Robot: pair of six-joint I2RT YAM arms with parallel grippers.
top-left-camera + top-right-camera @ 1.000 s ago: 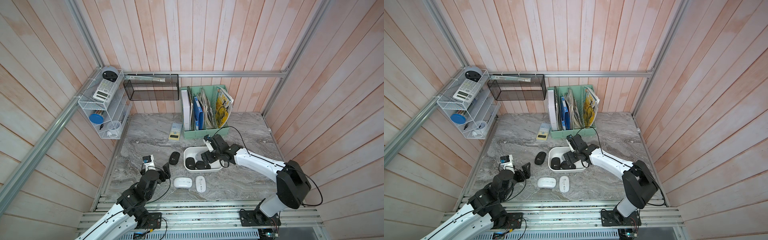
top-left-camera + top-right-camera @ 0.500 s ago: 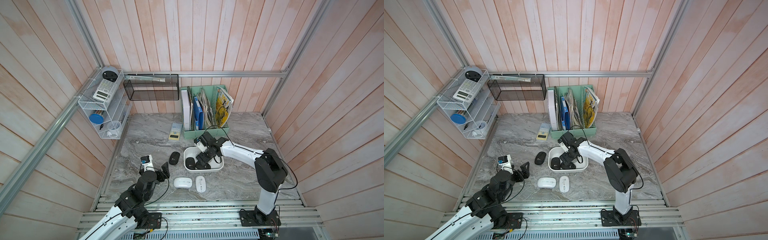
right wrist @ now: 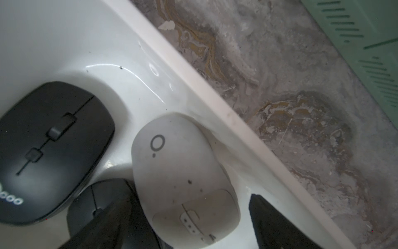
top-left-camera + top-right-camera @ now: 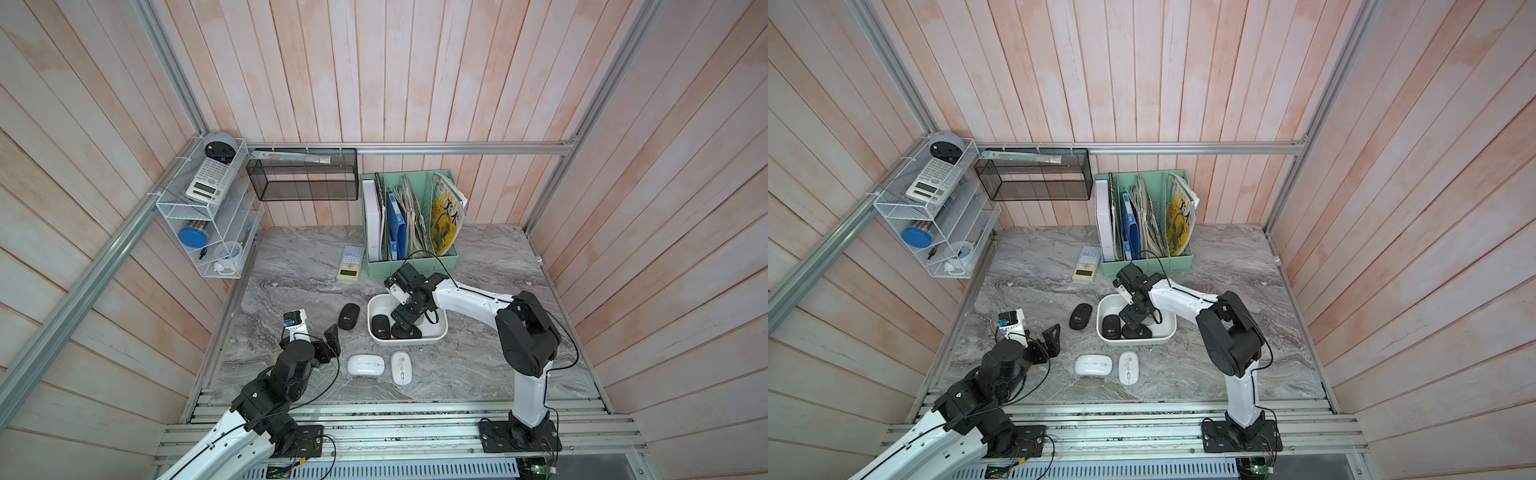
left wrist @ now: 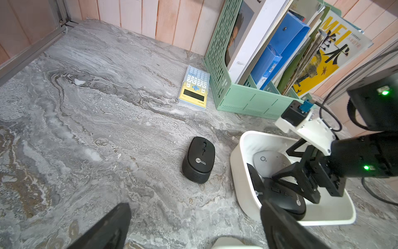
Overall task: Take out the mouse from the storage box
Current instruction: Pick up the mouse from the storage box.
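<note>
Right tool [image 3: 187, 198], arm [image 4: 469, 299] now folded tighter, spread astride pale mouse [image 3: 172, 163]; left tool [image 5: 195, 204] still spread

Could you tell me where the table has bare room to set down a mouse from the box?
The widest bare marble lies behind the loose black mouse, between the calculator and the left rail. Another patch lies behind the right arm, toward the organiser and right wall. It is crowded in front of the box, around the white mice.

The grey marble table [image 4: 291, 266] bears a mint file organiser [image 4: 415, 266] at 12 o'clock, with a calculator [image 4: 351, 262] at its 9. The storage box [image 4: 407, 341] sits near the centre, a black mouse [image 4: 348, 316] at its 9. An oval white mouse [image 4: 365, 365] and a flat white mouse [image 4: 401, 367] lie at its 6.
</note>
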